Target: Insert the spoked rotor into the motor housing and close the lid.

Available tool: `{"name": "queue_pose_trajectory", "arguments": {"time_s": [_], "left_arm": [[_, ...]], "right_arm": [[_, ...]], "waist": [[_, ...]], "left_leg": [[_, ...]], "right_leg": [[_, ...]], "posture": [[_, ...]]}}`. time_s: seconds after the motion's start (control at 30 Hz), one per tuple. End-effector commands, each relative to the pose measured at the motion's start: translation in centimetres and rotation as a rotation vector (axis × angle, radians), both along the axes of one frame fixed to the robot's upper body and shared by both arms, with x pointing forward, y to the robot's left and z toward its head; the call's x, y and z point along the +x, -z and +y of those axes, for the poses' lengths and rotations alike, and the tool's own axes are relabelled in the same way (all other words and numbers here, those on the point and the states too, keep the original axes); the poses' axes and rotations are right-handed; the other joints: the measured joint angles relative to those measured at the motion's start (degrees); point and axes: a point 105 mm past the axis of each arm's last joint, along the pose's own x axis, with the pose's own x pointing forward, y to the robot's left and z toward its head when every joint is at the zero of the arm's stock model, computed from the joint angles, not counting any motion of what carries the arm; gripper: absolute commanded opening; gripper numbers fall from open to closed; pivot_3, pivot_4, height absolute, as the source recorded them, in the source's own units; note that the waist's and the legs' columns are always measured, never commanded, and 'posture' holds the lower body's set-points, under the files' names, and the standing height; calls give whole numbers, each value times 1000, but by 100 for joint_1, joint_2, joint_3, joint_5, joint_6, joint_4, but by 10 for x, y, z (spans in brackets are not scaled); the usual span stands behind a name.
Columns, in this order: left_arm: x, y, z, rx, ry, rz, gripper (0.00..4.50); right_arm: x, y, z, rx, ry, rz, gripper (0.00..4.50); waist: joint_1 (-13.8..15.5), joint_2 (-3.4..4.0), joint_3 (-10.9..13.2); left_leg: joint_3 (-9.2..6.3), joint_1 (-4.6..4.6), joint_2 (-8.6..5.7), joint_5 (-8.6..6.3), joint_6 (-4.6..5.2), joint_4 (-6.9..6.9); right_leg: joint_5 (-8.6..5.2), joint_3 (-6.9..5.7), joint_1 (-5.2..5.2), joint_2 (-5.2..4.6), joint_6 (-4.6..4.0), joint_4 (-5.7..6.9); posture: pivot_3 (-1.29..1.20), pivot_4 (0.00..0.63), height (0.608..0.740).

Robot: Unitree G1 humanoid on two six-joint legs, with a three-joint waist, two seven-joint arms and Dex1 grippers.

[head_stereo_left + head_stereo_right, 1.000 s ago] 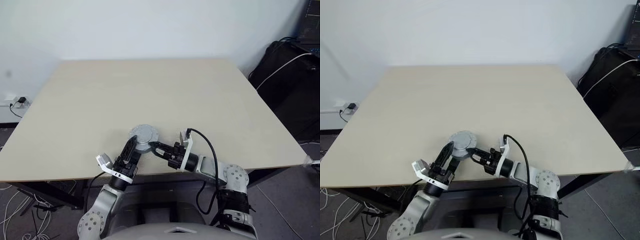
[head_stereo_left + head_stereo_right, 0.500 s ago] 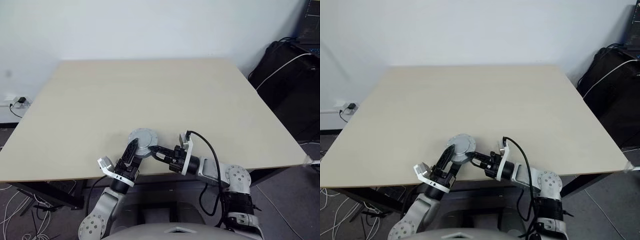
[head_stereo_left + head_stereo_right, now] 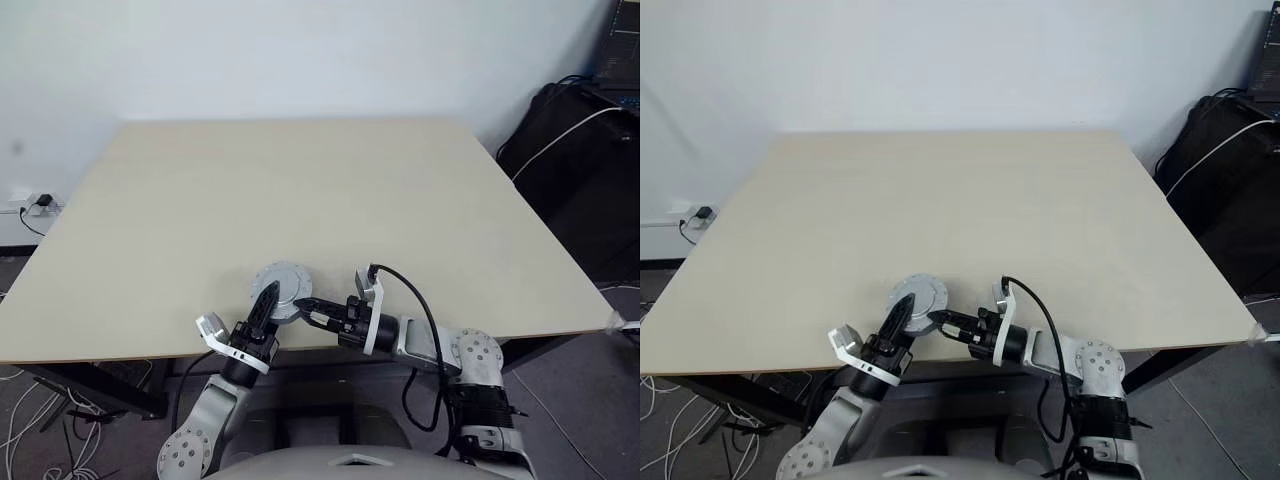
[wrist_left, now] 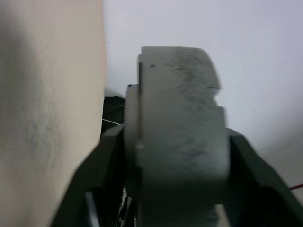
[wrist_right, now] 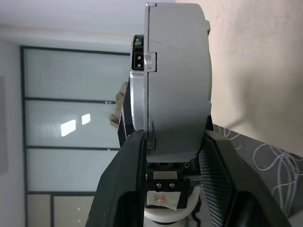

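At the desk's point(image 3: 330, 190) near edge, my left gripper point(image 3: 264, 303) and right gripper point(image 3: 303, 308) both clamped the closed motor housing point(image 3: 282, 285), lid point(image 3: 920, 294) upward, small red-scrawled sticker point(image 5: 160, 198) unreadable.

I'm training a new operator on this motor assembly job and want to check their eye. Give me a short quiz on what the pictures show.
1. True or false: the lid lies alone at the far edge of the table.
2. Which hand has its fingers on either side of the motor housing? A) the left hand only B) the right hand only C) both
3. Fill in: the housing is by the table's ____ edge, the one closest to the robot.

Key
1. False: the lid sits on top of the housing, between the two hands.
2. C
3. near
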Motion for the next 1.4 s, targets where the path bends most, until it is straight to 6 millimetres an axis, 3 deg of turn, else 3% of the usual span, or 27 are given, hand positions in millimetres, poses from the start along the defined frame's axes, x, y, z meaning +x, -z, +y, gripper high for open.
{"name": "queue_pose_trajectory", "arguments": {"time_s": [0.03, 0.2, 0.53, 0.67, 0.83, 1.0, 1.17, 1.4], "left_arm": [[7, -24, -16, -125, -9, -77, 2078], [8, -25, -16, -119, -15, -79, 2078], [30, -26, 3, -27, -124, -104, 2078], [49, -20, 14, 42, -175, -72, 2078], [81, -15, 25, 118, -230, -49, 2078], [114, -14, 30, 195, -262, -27, 2078], [145, -12, 32, 247, -283, 13, 2078], [179, -4, 33, 299, -306, 109, 2078]], "right_arm": [[1, -25, 3, 50, -2, -121, 1271], [7, -20, -1, -20, 49, -158, 1271], [10, -26, -13, -99, 53, -252, 4500], [17, -20, -19, -327, 88, -407, 4500], [28, -9, -27, -719, 139, -797, 4500], [37, -8, -35, -981, 216, -1181, 4500], [42, 6, -42, -1068, 235, -1225, 4500], [40, 17, -41, -1109, 215, -1256, 4500]], "waist": [[1, 0, 0], [8, -3, -2], [58, -7, -4], [86, -9, -5], [116, -21, -12], [127, -40, -11], [134, -96, -18], [98, -109, -16]], "left_leg": [[0, 0, 0, 0, 0, 0], [-1, 5, 0, 0, 0, 1], [-2, 12, 0, -1, 1, 3], [-2, 14, -2, -1, 2, 6], [1, 10, -3, 0, 3, 7], [5, 9, -5, 20, -30, 11], [1, 7, -2, 24, -32, 28], [9, 5, -1, 23, -28, 33]], "right_leg": [[0, 0, 0, 0, 0, 0], [0, -1, 6, 0, 0, 0], [1, -3, 14, -4, 1, -1], [1, -4, 19, -2, 1, -2], [2, -2, 36, 26, 4, -2], [5, 5, 42, 35, 9, -2], [13, 10, 52, 45, 20, -2], [16, 20, 49, 50, 24, -3]], "posture": [[0, 0, 740], [0, 0, 740], [0, 0, 740], [0, 0, 740], [0, 0, 740], [0, 0, 740], [0, 0, 740], [0, 0, 740]]}}
